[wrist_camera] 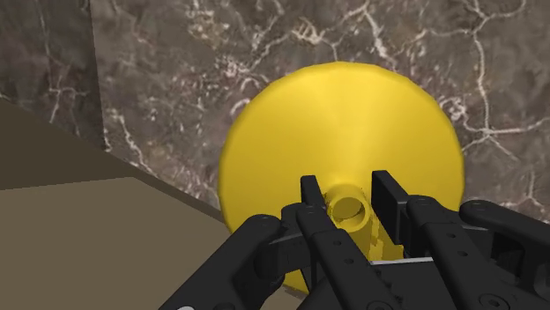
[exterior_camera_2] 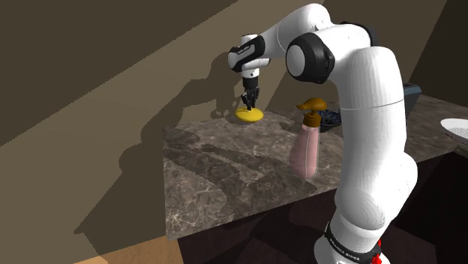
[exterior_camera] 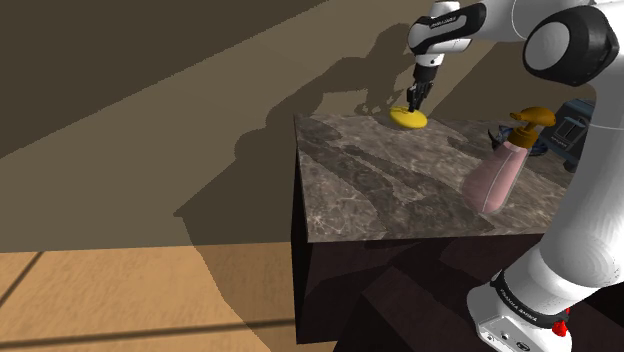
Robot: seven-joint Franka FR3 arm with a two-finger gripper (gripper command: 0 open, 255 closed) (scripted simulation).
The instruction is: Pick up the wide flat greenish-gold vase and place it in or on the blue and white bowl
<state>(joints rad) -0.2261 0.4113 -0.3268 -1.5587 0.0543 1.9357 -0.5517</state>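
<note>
The vase [wrist_camera: 335, 132] is a wide, flat yellow disc with a short narrow neck. It is at the far edge of the dark marble table [exterior_camera: 400, 190], by the corner near the wall. My gripper [wrist_camera: 348, 198] comes straight down on it, and its two black fingers clasp the neck from both sides. The shoulder view shows the gripper [exterior_camera: 414, 100] directly over the vase [exterior_camera: 410, 120], as does the second exterior view, with the gripper [exterior_camera_2: 250, 103] above the vase [exterior_camera_2: 250, 115]. I cannot tell whether the vase rests on the table or hangs just above it. A dark blue object [exterior_camera_2: 330, 118], perhaps the bowl, is half hidden behind a bottle.
A pink spray bottle [exterior_camera: 495, 175] with a brown-orange head stands upright mid-table, between the vase and my stand. A blue-grey boxy thing [exterior_camera: 572, 120] sits behind it. A white rim [exterior_camera_2: 457, 127] shows at the second exterior view's right edge. The table drops off just beyond the vase.
</note>
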